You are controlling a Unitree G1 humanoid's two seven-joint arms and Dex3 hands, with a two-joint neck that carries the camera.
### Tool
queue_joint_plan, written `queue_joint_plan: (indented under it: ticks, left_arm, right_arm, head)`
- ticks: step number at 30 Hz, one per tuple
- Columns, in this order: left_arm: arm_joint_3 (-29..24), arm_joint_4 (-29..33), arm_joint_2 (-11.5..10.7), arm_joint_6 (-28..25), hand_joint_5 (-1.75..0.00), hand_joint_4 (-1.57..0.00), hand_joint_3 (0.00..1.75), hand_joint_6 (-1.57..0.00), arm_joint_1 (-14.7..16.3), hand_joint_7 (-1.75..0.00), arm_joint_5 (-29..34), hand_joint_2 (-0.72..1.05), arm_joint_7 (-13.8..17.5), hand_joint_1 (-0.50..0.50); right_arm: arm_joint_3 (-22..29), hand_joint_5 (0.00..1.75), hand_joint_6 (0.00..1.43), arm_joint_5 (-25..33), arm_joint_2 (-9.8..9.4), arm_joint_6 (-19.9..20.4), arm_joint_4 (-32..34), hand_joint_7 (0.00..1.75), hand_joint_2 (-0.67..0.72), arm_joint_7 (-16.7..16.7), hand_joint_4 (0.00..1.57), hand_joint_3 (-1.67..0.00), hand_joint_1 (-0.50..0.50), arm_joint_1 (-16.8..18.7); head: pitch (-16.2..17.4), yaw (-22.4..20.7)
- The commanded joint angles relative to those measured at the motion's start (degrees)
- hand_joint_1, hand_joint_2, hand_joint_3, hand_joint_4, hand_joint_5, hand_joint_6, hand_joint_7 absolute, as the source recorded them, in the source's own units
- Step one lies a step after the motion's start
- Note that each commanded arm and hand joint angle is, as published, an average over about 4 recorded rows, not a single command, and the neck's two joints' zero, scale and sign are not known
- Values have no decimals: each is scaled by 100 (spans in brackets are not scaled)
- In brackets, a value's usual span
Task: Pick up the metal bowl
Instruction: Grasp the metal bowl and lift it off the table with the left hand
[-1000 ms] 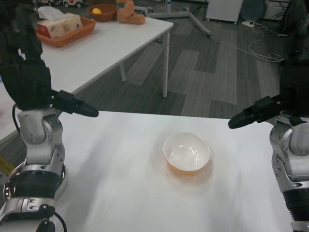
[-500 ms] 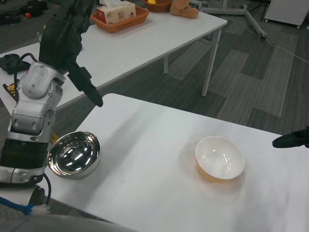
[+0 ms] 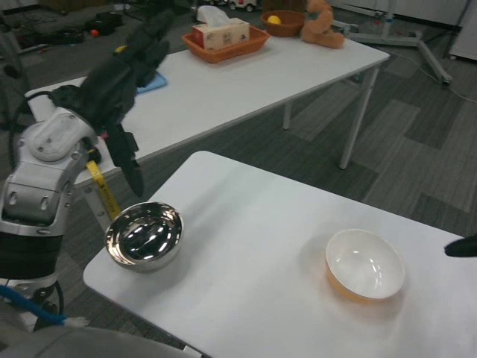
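The shiny metal bowl (image 3: 144,236) sits upright near the front left corner of my white table (image 3: 253,261). My left hand (image 3: 123,82) hangs in the air above and behind the bowl, fingers spread, holding nothing, with one finger pointing down toward the bowl's far rim. It does not touch the bowl. Only a dark fingertip of my right hand (image 3: 462,248) shows at the right edge, so its state is hidden.
An orange bowl with a white inside (image 3: 364,265) stands on the right of the table. Behind is a second white table (image 3: 246,82) with an orange tray and tissue box (image 3: 222,36), a small bowl (image 3: 282,22) and a toy (image 3: 321,24). Grey floor lies between.
The camera has swung left, so the whole scene slid right. The metal bowl is now fully in view. My left hand has lowered and tilted over toward the bowl.
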State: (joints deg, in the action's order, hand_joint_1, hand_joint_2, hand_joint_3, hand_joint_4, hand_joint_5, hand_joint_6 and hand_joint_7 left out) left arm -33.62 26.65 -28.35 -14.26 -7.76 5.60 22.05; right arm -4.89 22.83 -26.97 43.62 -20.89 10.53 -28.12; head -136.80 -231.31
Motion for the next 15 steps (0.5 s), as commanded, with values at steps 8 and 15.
queue_joint_plan:
  ticks: [8,15]
  left_arm:
    - [611,16,-276,-767,-26,0,0,0,240,-7,-929,-70,946,-50]
    - [1209,16,-296,-1285,-41,0,0,0,277,-7,-1397,-72,1563,-50]
  right_arm:
    - [-267,0,0,160,-93,41,-244,0,66,11,0,0,-46,-159]
    - [-408,0,0,248,-142,41,-312,0,66,11,0,0,-46,-146]
  head:
    - [91,-88]
    - [122,-188]
